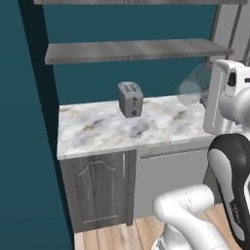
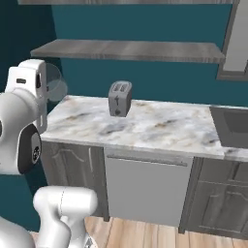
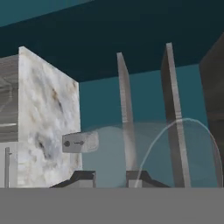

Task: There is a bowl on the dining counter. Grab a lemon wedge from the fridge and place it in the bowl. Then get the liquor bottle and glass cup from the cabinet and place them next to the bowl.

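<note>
Above the marble counter [image 1: 93, 132], beside our raised white hand, we see the glass cup [image 1: 195, 84] held aloft, its clear wall faint against the teal wall. Our gripper [image 3: 110, 177] is pinched on the cup near its base. Near the counter's back a grey toaster [image 2: 119, 98] stands under a shelf [image 2: 126, 50].

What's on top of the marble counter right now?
A grey toaster stands upright on the marble counter, and a sink is set into its right end. The robot's body covers part of the counter.
</note>
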Controlling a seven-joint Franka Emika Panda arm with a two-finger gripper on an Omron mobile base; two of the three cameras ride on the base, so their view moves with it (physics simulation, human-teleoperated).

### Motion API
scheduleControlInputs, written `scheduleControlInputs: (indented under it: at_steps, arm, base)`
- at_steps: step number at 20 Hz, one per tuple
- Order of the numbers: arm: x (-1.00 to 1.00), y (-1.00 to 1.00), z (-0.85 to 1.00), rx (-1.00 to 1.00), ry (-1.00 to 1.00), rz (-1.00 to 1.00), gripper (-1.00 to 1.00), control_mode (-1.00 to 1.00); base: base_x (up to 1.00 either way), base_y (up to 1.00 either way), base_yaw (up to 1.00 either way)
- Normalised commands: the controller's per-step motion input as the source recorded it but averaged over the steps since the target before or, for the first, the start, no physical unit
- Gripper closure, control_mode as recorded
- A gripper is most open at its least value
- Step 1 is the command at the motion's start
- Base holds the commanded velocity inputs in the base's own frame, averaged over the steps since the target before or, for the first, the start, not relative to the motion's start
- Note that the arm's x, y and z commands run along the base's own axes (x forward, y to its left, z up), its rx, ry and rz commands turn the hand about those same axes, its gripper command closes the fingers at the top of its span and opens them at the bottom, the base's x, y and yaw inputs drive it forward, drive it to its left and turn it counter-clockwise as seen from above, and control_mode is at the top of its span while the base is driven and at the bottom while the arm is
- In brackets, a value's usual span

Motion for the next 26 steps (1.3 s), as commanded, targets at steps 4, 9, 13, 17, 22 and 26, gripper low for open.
scheduleControlInputs:
  at_steps: [4, 9, 13, 17, 22, 26]
  arm:
    - [0.0, 0.0, 0.0, 0.0, 0.0, 0.0, 1.0, 1.0]
    - [0.0, 0.0, 0.0, 0.0, 0.0, 0.0, 1.0, 1.0]
    - [0.0, 0.0, 0.0, 0.0, 0.0, 0.0, 1.0, 1.0]
    - [0.0, 0.0, 0.0, 0.0, 0.0, 0.0, 1.0, 1.0]
    - [0.0, 0.0, 0.0, 0.0, 0.0, 0.0, 1.0, 1.0]
    - [0.0, 0.0, 0.0, 0.0, 0.0, 0.0, 1.0, 1.0]
  base:
    - [-0.09, 0.77, -0.5]
    - [-0.14, 0.68, -0.65]
    - [-0.29, 0.59, -0.69]
    - [-0.46, 0.53, -0.69]
    - [-0.49, 0.59, -0.65]
    - [-0.8, 0.51, -0.57]
